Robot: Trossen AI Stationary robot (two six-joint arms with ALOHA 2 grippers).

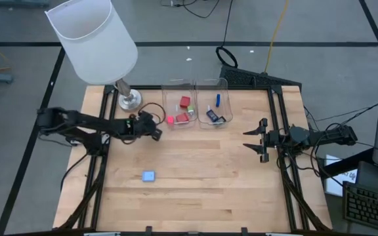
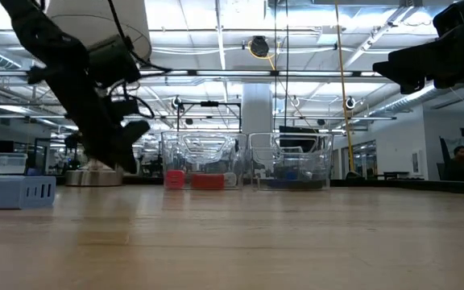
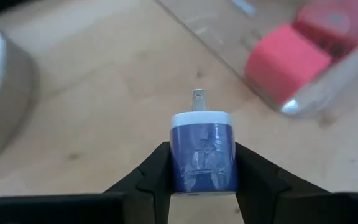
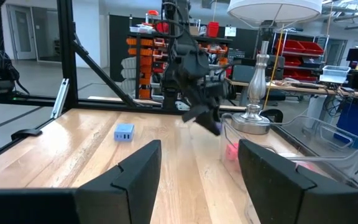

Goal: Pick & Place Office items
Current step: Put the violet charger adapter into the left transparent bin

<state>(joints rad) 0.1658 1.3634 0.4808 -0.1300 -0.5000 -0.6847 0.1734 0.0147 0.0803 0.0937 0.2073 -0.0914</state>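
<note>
While several office items already lie in the two clear bins [image 1: 195,105] — red ones in the nearer bin, blue and black in the farther — a light blue piece [image 1: 148,176] waits on the tabletop [image 1: 202,170], well apart from them. My left gripper [image 3: 202,180] has its fingers clamped on a dark blue plug [image 3: 202,154], low beside the bins by the lamp [image 1: 94,39]. My right gripper [image 1: 253,139] hovers on the bins' other side, fingers apart.

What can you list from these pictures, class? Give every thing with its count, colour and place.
Lamp: one, white shade, table's back left.
Clear bins: two, side by side at the table's back middle, holding red, blue and dark pieces.
Pink cube: one, at the left bin's outer wall.
Light blue piece: one, front left of the table.
Blue plug adapter: one, gripped in the left hand.
Right hand: open, hovering at the table's right.
</note>
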